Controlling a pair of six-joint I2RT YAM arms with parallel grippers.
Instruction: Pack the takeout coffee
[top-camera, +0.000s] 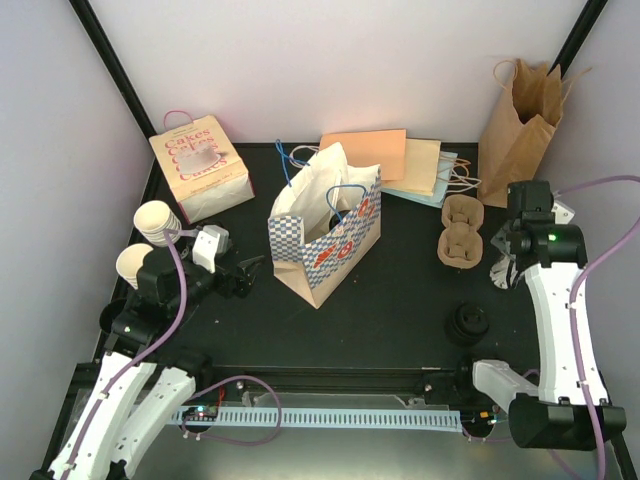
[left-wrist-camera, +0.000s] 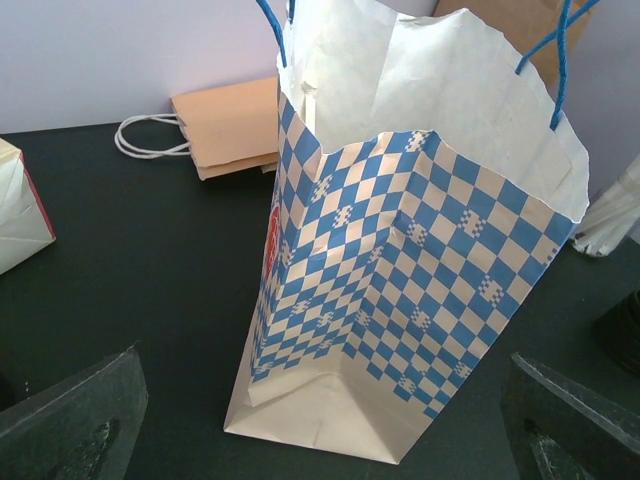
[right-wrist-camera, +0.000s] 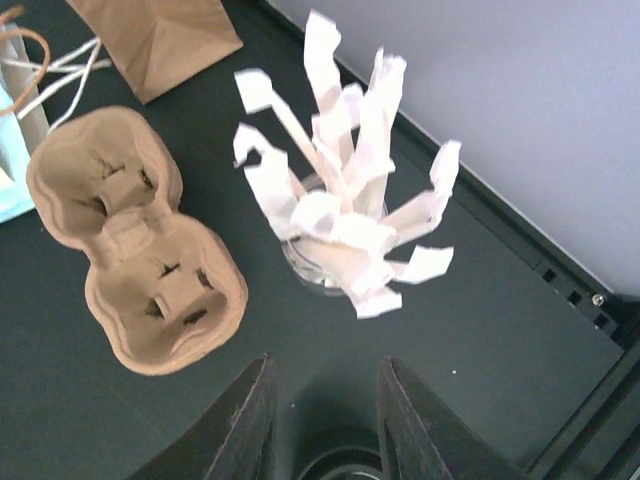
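Observation:
Two stacks of cream paper cups (top-camera: 155, 220) (top-camera: 133, 262) stand at the left edge of the table, behind my left arm. A stack of black lids (top-camera: 468, 322) sits near the front right, and a dark round rim of a lid (right-wrist-camera: 350, 468) shows low between my right fingers. My left gripper (top-camera: 245, 272) (left-wrist-camera: 320, 400) is wide open, facing the base of the blue-checked paper bag (left-wrist-camera: 400, 300) and holding nothing. My right gripper (top-camera: 505, 255) (right-wrist-camera: 327, 365) hovers above the table just short of a glass of white paper packets (right-wrist-camera: 340, 220). Its jaws are narrowed but apart, with bare table between the tips.
A brown pulp cup carrier (top-camera: 462, 232) (right-wrist-camera: 130, 250) lies left of the packet glass. A tall brown paper bag (top-camera: 520, 130) stands at the back right, flat bags (top-camera: 400, 160) lie at the back, and a Cakes box (top-camera: 200, 165) is at the back left. The checked bag (top-camera: 325, 230) stands mid-table.

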